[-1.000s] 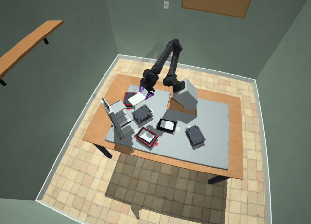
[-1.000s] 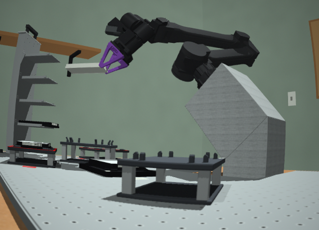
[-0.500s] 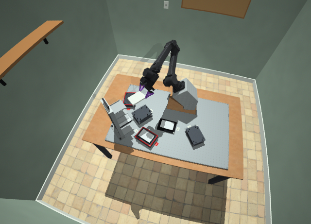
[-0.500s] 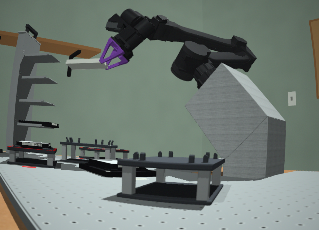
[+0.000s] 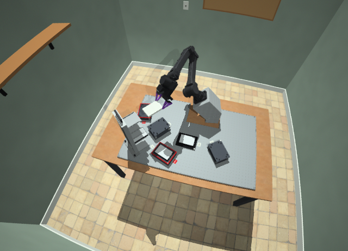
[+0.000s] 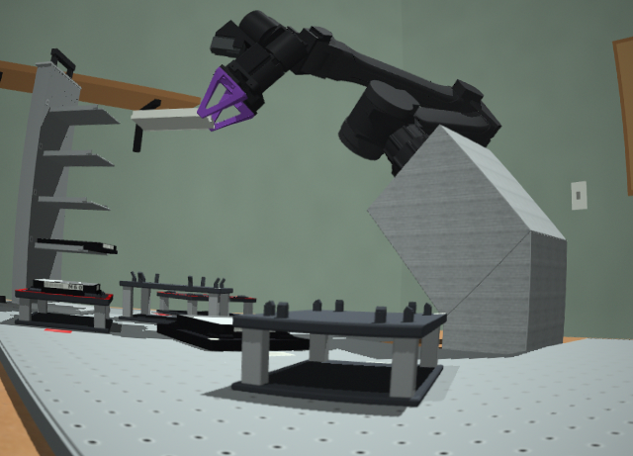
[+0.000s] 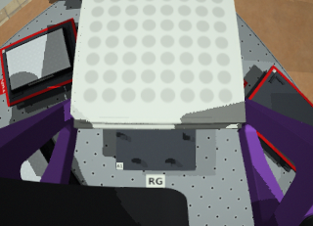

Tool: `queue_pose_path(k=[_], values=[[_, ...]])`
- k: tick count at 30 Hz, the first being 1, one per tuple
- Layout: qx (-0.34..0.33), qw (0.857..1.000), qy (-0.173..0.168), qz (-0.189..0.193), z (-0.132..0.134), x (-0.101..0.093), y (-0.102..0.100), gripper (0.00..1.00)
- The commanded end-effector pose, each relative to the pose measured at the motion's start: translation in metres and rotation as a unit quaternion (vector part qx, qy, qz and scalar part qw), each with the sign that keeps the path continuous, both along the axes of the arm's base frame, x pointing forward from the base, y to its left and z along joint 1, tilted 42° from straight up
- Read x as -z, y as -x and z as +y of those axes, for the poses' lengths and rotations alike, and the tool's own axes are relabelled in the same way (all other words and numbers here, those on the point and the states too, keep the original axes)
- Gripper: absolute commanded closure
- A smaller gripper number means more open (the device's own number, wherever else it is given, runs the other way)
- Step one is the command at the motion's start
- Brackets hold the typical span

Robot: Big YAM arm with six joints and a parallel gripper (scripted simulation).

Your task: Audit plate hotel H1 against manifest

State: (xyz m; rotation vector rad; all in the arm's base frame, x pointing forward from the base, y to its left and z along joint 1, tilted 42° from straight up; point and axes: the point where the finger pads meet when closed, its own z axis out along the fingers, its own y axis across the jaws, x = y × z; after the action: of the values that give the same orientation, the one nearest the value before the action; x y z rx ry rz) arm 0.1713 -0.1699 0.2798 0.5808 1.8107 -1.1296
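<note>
My gripper [image 5: 162, 101] [image 6: 207, 120] [image 7: 157, 108] is shut on a white multiwell plate [image 5: 151, 109] [image 6: 166, 119] [image 7: 153, 30], gripped at one end. It holds the plate level, wells up, high in the air above the RG nest [image 5: 159, 128] [image 7: 151, 148]. In the side view the plate is about level with the top shelf of the plate hotel H1 [image 5: 128, 131] [image 6: 41, 135] and apart from it. A black plate [image 6: 76, 243] lies on the lowest shelf; the three shelves above look bare. I see no label on the held plate's near end.
A red-rimmed quarantine nest [image 5: 163, 153] [image 6: 63, 297] [image 7: 39, 60] near the front holds a plate. A second red-rimmed nest [image 5: 142, 115] [image 7: 281, 103] lies off to one side of the held plate. A black nest [image 5: 186, 140] holds a white-topped plate. Another dark nest [image 5: 218, 152] [image 6: 337, 320] stands right. The grey arm base [image 5: 209, 104] is behind.
</note>
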Motion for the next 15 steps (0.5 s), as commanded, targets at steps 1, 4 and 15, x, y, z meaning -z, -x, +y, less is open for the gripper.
queue_pose_path(k=[1,4,15], values=[[-0.005,0.999,0.000,-0.034,0.0058,-0.0358,-0.0009,0.14],[-0.005,0.999,0.000,-0.034,0.0078,-0.0378,-0.0009,0.14],[-0.005,0.999,-0.002,-0.033,0.0136,-0.0434,-0.0010,0.14]])
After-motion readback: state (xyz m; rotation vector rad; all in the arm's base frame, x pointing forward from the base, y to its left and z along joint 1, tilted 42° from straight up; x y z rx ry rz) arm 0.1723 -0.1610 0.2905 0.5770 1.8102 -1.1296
